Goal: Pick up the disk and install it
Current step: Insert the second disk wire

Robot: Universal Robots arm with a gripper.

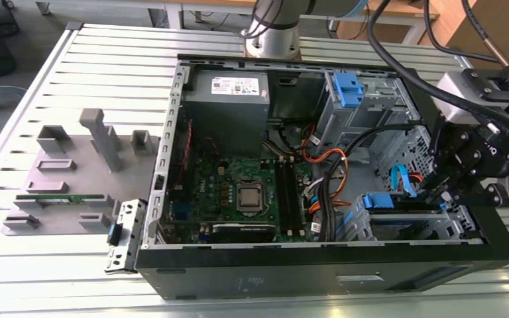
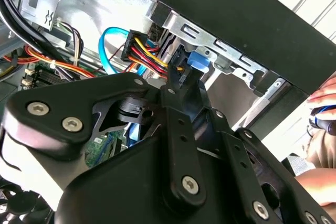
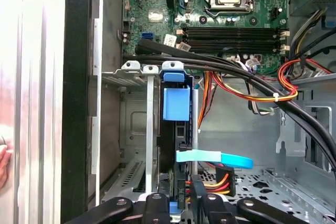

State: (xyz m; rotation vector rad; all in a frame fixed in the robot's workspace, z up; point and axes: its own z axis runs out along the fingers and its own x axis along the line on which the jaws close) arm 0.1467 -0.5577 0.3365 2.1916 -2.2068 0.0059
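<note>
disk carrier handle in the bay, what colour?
Blue plastic. The disk's handle shows best in the first wrist view, seated in the grey metal drive cage.

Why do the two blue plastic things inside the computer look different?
The blue handle sits low in the case beside the pincer; the blue bracket sits far from it, by the grey power supply. The handle is a small squarish tab; the bracket is taller. Both are bright blue plastic on metal cages.

The black end effector (image 2: pixel 176 85) reaches toward a blue tab (image 2: pixel 198 60), with red-yellow wires (image 2: pixel 144 56) just beside its tip.
</note>
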